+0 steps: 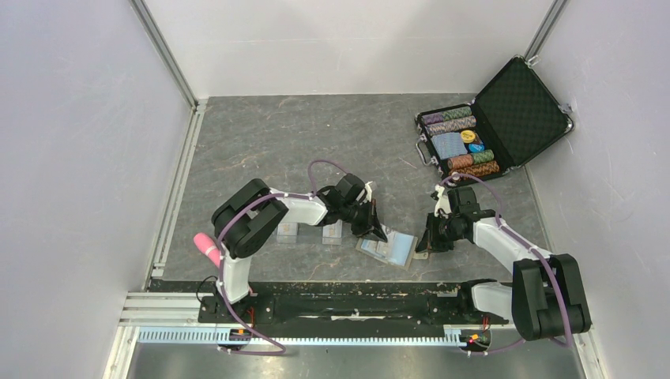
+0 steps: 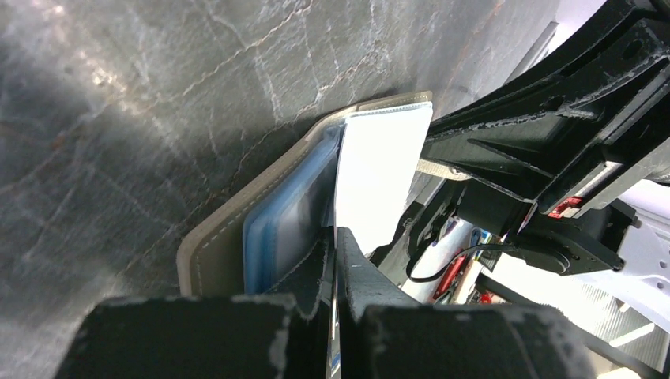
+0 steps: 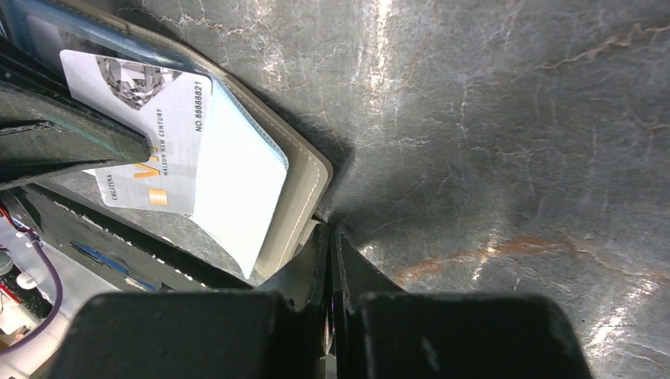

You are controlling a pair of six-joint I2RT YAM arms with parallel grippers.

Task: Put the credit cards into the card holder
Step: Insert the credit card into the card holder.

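Observation:
The card holder lies spread open on the table between the two arms, olive-tan with pale blue pockets. My left gripper is shut on a whitish credit card, held edge-on over the open pockets. The right wrist view shows that card's printed face with an orange mark against the holder's tan edge. My right gripper is shut at the holder's right edge, with a thin tan strap of the holder running in between its jaws. A second card cannot be made out.
Two clear plastic cases sit left of the holder, under the left arm. A pink object lies by the left arm's base. The open black poker-chip case stands at the back right. White walls close in both sides.

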